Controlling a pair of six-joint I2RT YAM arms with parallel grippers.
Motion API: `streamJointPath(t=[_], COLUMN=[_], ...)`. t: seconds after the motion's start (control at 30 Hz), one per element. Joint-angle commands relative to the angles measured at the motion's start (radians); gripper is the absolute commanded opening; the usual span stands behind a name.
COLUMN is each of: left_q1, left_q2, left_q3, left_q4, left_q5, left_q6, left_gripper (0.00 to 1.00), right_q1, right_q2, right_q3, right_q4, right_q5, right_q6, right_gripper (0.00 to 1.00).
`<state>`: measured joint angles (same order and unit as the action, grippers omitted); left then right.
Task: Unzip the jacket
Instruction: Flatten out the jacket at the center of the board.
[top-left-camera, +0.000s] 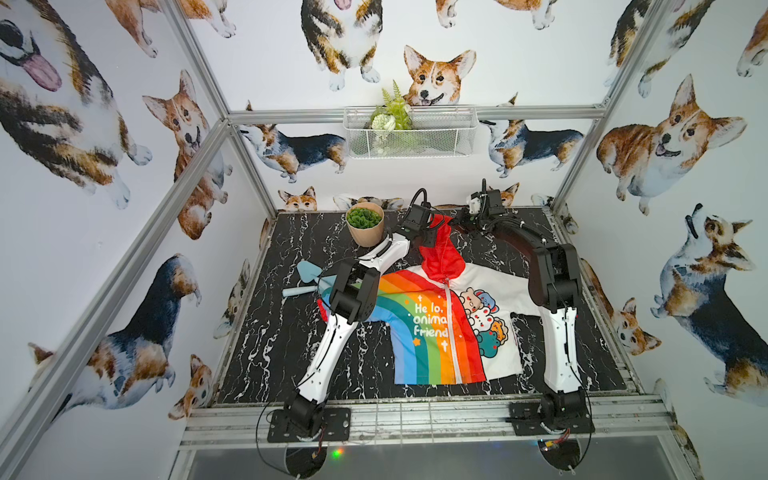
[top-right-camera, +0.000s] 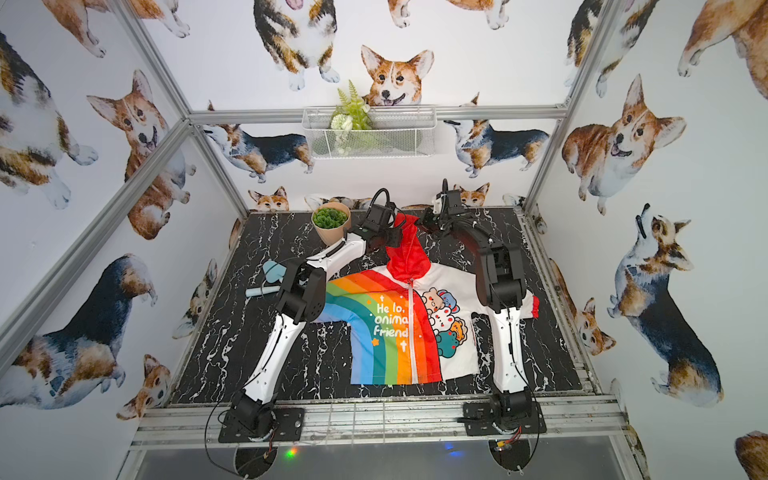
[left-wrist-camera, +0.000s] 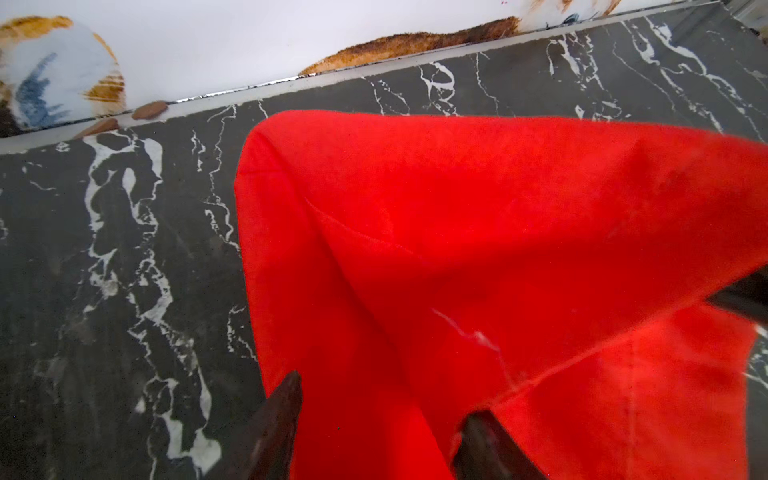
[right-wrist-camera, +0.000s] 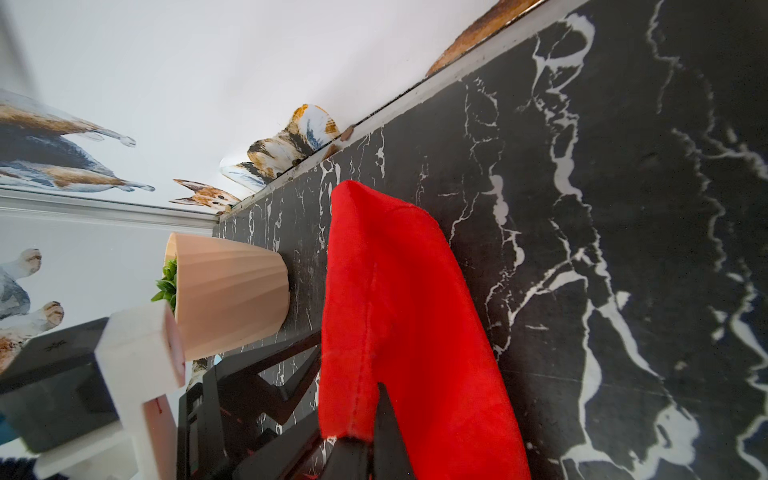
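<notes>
**Hidden or unclear**
- The left arm's elbow covers the jacket's (top-left-camera: 415, 353) (top-right-camera: 386, 345) rainbow sleeve. The right arm covers only the outer part of the white sleeve, and its red cuff (top-right-camera: 536, 305) shows in one top view.
- The zipper (top-left-camera: 454, 332) (top-right-camera: 412, 332) reads as a closed white line from collar to hem. Its puller is too small to make out.
- In both top views the fingertips of both grippers merge with the dark housings and cannot be resolved.
- The left arm partly hides a light blue tool (top-left-camera: 307, 278) near the tabletop's (top-left-camera: 291, 353) left edge.

**Jacket position**
- The body lies flat at mid-tabletop, with the hem toward the near edge.
- The red hood (top-left-camera: 442, 257) (top-right-camera: 409, 257) points toward the far edge, and its tip is raised between the two grippers.
- A plant pot (top-left-camera: 365, 228) (right-wrist-camera: 232, 299) stands near the far edge, left of the hood.

**Left gripper** (top-left-camera: 428, 237) (top-right-camera: 395, 237) (left-wrist-camera: 386, 428)
- In the left wrist view the two fingers (left-wrist-camera: 282, 415) are cut off at the frame edge.
- The jaws stand clearly apart, with hood fabric (left-wrist-camera: 498, 249) running between them.
- No pinch on the cloth is visible.

**Right gripper** (top-left-camera: 457, 220) (top-right-camera: 424, 220) (right-wrist-camera: 368, 444)
- The jaws are fully closed on the hood's edge.
- In the right wrist view the fabric (right-wrist-camera: 399, 311) runs out from the dark fingers (right-wrist-camera: 386, 415) above the tabletop, and it hides the tips.
</notes>
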<state>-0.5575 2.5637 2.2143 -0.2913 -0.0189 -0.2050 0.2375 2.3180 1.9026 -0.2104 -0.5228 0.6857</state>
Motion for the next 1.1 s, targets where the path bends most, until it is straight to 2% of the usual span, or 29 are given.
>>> streamJointPath(t=[0.0, 0.27, 0.33, 0.77, 1.07], left_q1=[0.0, 0.001, 0.001, 0.001, 0.001], left_q2=[-0.008, -0.025, -0.034, -0.177, -0.194], left_q3=[0.008, 0.017, 0.018, -0.001, 0.002], left_q4=[-0.02, -0.024, -0.025, -0.048, -0.07], left_q5=[-0.033, 0.0, 0.004, 0.008, 0.013], left_q6=[0.011, 0.002, 0.001, 0.047, 0.085], left_gripper=[0.46, 0.07, 0.0, 0.0, 0.0], right_q1=[0.0, 0.0, 0.0, 0.0, -0.001], right_q2=[-0.013, -0.02, -0.025, -0.079, -0.08], right_q3=[0.001, 0.01, 0.012, 0.054, 0.087], right_q4=[-0.013, -0.034, -0.041, -0.148, -0.221], right_q5=[0.007, 0.014, 0.019, 0.122, 0.253], right_q6=[0.009, -0.002, -0.009, -0.122, -0.217], right_gripper=[0.0, 0.0, 0.0, 0.0, 0.0])
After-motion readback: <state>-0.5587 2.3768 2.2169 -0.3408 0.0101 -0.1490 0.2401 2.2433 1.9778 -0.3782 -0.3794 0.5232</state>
